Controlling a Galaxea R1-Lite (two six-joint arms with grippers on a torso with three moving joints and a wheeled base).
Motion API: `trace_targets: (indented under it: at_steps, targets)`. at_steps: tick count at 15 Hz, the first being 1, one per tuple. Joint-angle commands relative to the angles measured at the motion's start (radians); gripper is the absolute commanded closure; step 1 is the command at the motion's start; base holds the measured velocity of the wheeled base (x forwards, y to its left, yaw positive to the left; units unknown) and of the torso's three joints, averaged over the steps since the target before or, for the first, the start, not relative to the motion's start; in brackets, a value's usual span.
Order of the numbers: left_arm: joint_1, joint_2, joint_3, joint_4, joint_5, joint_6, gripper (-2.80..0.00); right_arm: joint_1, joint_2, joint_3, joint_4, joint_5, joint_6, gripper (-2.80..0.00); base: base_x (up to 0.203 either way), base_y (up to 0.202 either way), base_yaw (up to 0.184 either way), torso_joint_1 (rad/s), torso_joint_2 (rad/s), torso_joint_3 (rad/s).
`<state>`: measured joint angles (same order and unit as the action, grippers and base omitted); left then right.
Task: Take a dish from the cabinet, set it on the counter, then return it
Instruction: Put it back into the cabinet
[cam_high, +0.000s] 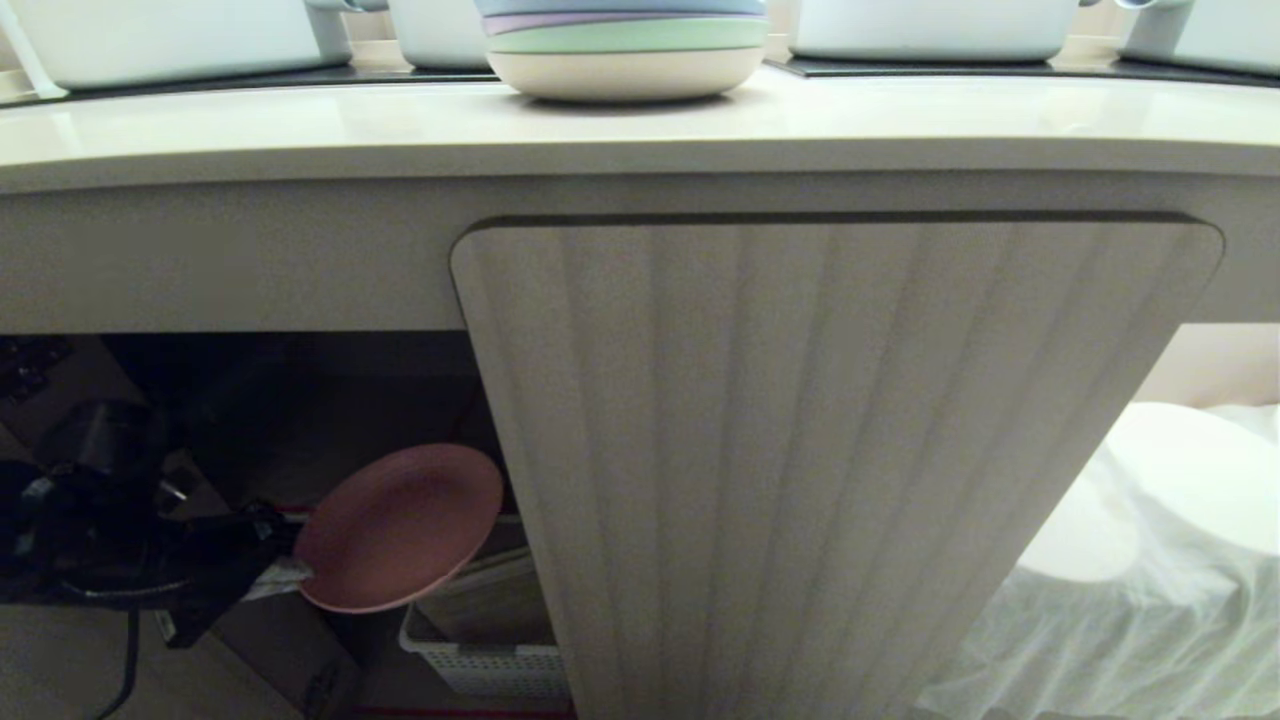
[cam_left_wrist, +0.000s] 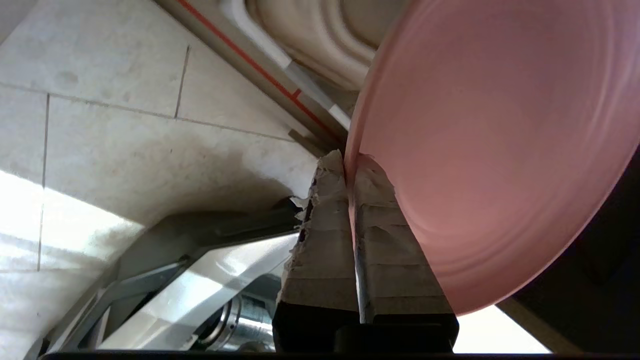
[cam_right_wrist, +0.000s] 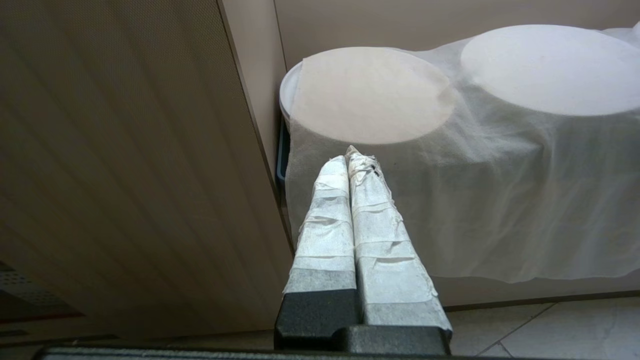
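Pink and matte, the dish (cam_high: 400, 527) is held tilted on edge in the dark opening of the cabinet (cam_high: 830, 450), below the counter (cam_high: 640, 125) and just left of the cabinet's ribbed beige door, which is shut. The left gripper (cam_high: 285, 575) reaches in from the lower left as a dark shape and grips the dish at its lower left rim. In the left wrist view its two tape-wrapped fingers (cam_left_wrist: 320, 235) are pressed together on the dish's rim (cam_left_wrist: 480, 150), one on each face, with tiled floor (cam_left_wrist: 125, 135) beyond and a red-edged shelf front (cam_left_wrist: 260, 70) running past. Behind the dish inside the cabinet sits a white perforated basket (cam_high: 480, 655). On the counter above, a stack of pastel plates (cam_high: 625, 45) rests near the middle, between white pots (cam_high: 930, 30) standing on black hob panels (cam_high: 250, 78). To the right of the door, white cloth (cam_high: 1120, 600) drapes over large white discs (cam_high: 1200, 470). The right gripper (cam_right_wrist: 356, 156) hangs beside the door's outer face, pointing at the cloth-covered discs (cam_right_wrist: 370, 95), its taped fingers closed against each other and holding nothing.
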<state>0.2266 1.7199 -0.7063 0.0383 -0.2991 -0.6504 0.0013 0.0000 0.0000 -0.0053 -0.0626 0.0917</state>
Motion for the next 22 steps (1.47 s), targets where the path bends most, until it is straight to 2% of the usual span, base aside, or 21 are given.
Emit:
trace_targets:
  at_steps: [1, 6, 9, 14, 18, 22]
  targets:
    - [-0.008, 0.025, -0.025, 0.0, -0.001, -0.005, 0.0, 0.0, 0.0, 0.0, -0.001, 0.0, 0.0, 0.0, 0.0, 0.0, 0.0, 0.0, 0.0, 0.0]
    - [-0.019, 0.061, -0.046, -0.001, 0.013, -0.013, 0.0, 0.0, 0.0, 0.0, -0.001, 0.0, 0.0, 0.0, 0.0, 0.0, 0.0, 0.0, 0.0, 0.0]
    - [-0.032, 0.084, -0.082, -0.001, 0.023, -0.058, 0.0, 0.0, 0.0, 0.0, -0.001, 0.0, 0.0, 0.0, 0.0, 0.0, 0.0, 0.0, 0.0, 0.0]
    - [-0.052, 0.127, -0.14, -0.001, 0.029, -0.065, 0.0, 0.0, 0.0, 0.0, 0.0, 0.0, 0.0, 0.0, 0.0, 0.0, 0.0, 0.0, 0.0, 0.0]
    - [-0.059, 0.161, -0.189, 0.0, 0.06, -0.069, 0.0, 0.0, 0.0, 0.0, -0.001, 0.0, 0.0, 0.0, 0.0, 0.0, 0.0, 0.0, 0.0, 0.0]
    - [-0.075, 0.185, -0.242, 0.0, 0.082, -0.117, 0.0, 0.0, 0.0, 0.0, 0.001, 0.0, 0.0, 0.0, 0.0, 0.0, 0.0, 0.0, 0.0, 0.0]
